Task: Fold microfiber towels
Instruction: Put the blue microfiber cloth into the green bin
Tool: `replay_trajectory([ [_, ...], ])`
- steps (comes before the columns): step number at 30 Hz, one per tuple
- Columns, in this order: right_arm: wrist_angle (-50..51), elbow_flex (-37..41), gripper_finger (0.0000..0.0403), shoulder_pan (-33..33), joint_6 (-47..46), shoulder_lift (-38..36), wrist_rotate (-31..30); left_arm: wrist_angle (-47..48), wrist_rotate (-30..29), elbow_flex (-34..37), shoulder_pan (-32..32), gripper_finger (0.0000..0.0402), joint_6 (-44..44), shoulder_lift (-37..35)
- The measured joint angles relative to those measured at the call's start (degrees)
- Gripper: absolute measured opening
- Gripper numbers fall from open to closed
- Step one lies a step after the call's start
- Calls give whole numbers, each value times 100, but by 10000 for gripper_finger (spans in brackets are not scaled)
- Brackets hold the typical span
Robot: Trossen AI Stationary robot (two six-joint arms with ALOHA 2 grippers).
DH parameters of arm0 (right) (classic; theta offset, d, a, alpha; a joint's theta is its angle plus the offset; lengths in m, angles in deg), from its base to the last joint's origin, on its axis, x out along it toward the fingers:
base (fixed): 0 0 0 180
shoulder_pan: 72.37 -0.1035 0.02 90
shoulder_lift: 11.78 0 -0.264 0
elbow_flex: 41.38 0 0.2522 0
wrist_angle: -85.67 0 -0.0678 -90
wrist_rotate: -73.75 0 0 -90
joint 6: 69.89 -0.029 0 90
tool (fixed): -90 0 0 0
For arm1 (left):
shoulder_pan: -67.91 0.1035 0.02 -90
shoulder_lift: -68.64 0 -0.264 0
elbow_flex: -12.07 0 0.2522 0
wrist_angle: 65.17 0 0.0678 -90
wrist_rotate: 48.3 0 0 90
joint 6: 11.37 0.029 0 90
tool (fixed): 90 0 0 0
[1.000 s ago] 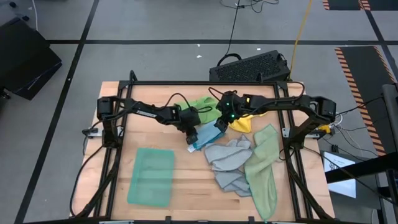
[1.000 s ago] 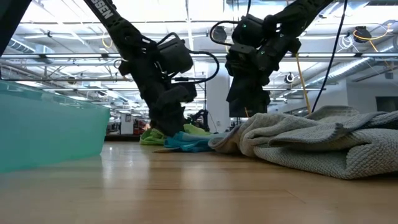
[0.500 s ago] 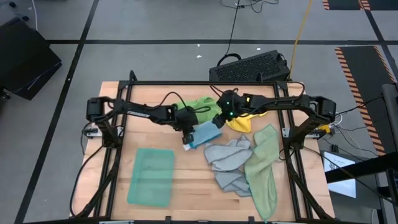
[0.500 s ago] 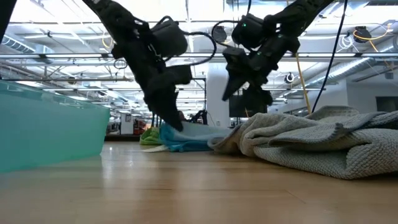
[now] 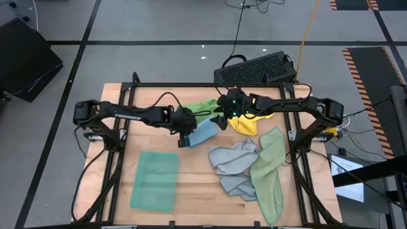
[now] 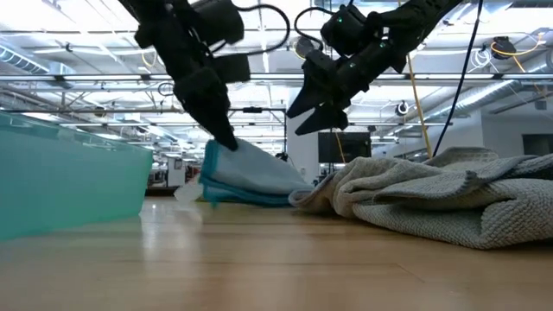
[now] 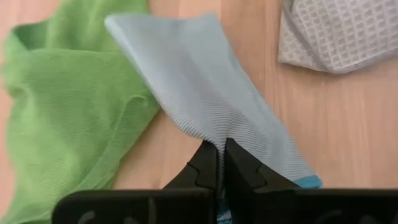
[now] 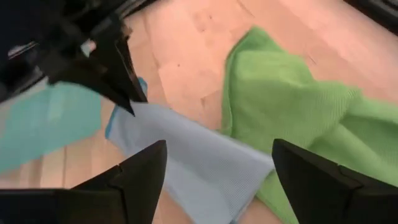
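Note:
My left gripper (image 5: 184, 138) is shut on a light blue towel (image 5: 205, 131) at the table's middle; in the low view the gripper (image 6: 225, 138) holds one end up. My right gripper (image 6: 298, 121) hangs open just above the towel's far right end (image 8: 186, 155), touching nothing. A bright green towel (image 5: 200, 108) lies behind the blue one and a yellow one (image 5: 248, 124) to its right. Grey (image 5: 232, 162) and pale sage (image 5: 270, 172) towels lie crumpled at the right. A teal plastic bin stands near the front left. My left gripper pinches the light blue towel between its two fingers at a puckered spot near its near left end (image 7: 211, 142). The fingers slant down from the table's left. That end is raised and the cloth slopes down, its far end (image 6: 276, 186) on the table; the number of layers is unclear.
A black frame (image 5: 203, 84) rims the wooden table. A dark keyboard-like case (image 5: 257, 69) sits on the floor beyond the far edge. Bare wood (image 5: 197, 191) lies between the teal bin and the grey towel.
My left gripper has risen and drawn toward the table's left, lifting the blue towel's near end off the wood while the far end stays down. My right gripper has opened wider and tipped up from pointing down.

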Motion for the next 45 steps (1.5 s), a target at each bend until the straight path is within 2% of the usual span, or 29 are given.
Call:
replay_trajectory([
  [6, -31, -233, 282, -38, 49, 0, 229, 363, -327, -11, -198, 10, -52, -656],
  [18, 28, -1423, 292, -196, 491, -1, 312, 804, -790, -26, -838, 9, -415, -1597],
  [24, 31, -1611, 305, -56, 218, 199, 1468, 1351, -942, -387, -1180, 9, -390, -1709],
  [31, -340, -2061, 302, -155, 261, 677, 2128, 2285, -911, -1015, -1429, 9, -344, -1711],
  [33, -394, -2215, 302, -206, 225, 917, 2203, 2461, -814, -1181, -1473, 10, -509, -1708],
  [37, -461, -2378, 302, -300, 124, 1209, 2198, 2955, -249, -1443, -1631, 10, -1109, -1712],
  [42, -370, -2382, 302, -351, 39, 1259, 2074, 3819, 432, -1735, -2089, 9, -1854, -1717],
  [45, -246, -2382, 302, -361, 7, 1258, 2008, 4301, 545, -1742, -2466, 12, -2151, -1766],
])
